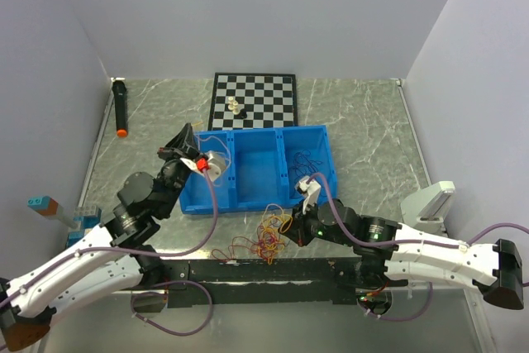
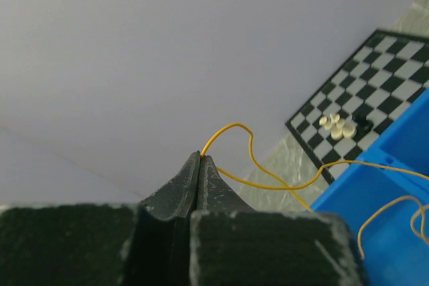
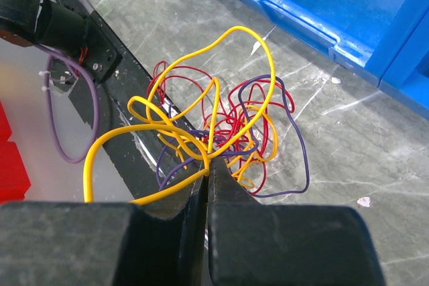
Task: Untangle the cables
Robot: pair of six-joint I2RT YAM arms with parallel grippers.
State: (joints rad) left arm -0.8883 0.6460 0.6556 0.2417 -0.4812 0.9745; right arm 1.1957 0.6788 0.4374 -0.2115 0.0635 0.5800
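Cable (image 3: 236,29) pinched in right gripper (image 3: 206,173), tangle (image 3: 241,132) beyond

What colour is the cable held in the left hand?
Yellow; the cable in the left hand shows best in the left wrist view.

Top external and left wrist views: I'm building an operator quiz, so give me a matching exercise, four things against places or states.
1. black microphone with orange tip
2. small white and black chess pieces
3. tangle of red, yellow and purple cables
4. left claw

A. shut on a thin yellow wire
B. on the black-and-white chessboard
C. on the near side of the blue plastic bin
D. beside the left wall

Pairs: 1-D, 2-B, 3-C, 4-A
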